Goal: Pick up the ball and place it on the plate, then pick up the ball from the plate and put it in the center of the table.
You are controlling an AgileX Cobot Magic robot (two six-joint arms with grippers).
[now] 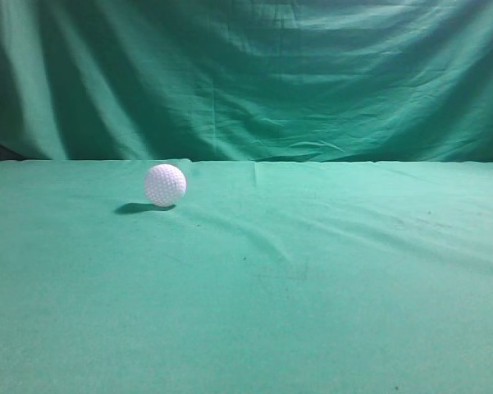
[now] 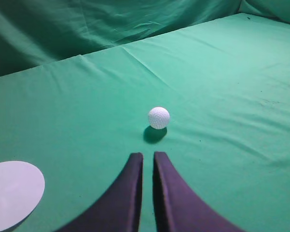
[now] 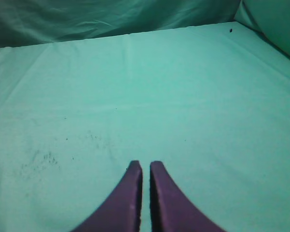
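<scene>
ball [image 1: 165,184]: you've got it sitting loose on the table [image 1: 328,312], toward the back edge and left of the middle, nothing touching it

plate [image 2: 12,193]: empty, off near the left front corner going by your left wrist view

left gripper [image 2: 148,157]: fingers nearly together, holding nothing, held well back from the ball

right gripper [image 3: 145,165]: same deal, pinched narrow, empty

progress: I'd say you're either right at the start or already finished; the pictures can't settle which

No legible text or markings.

A white dimpled ball [image 1: 165,184] sits on green cloth table [image 1: 312,312]; plate [image 2: 12,192] white, backdrop curtain [image 1: 246,74] darker green.
</scene>
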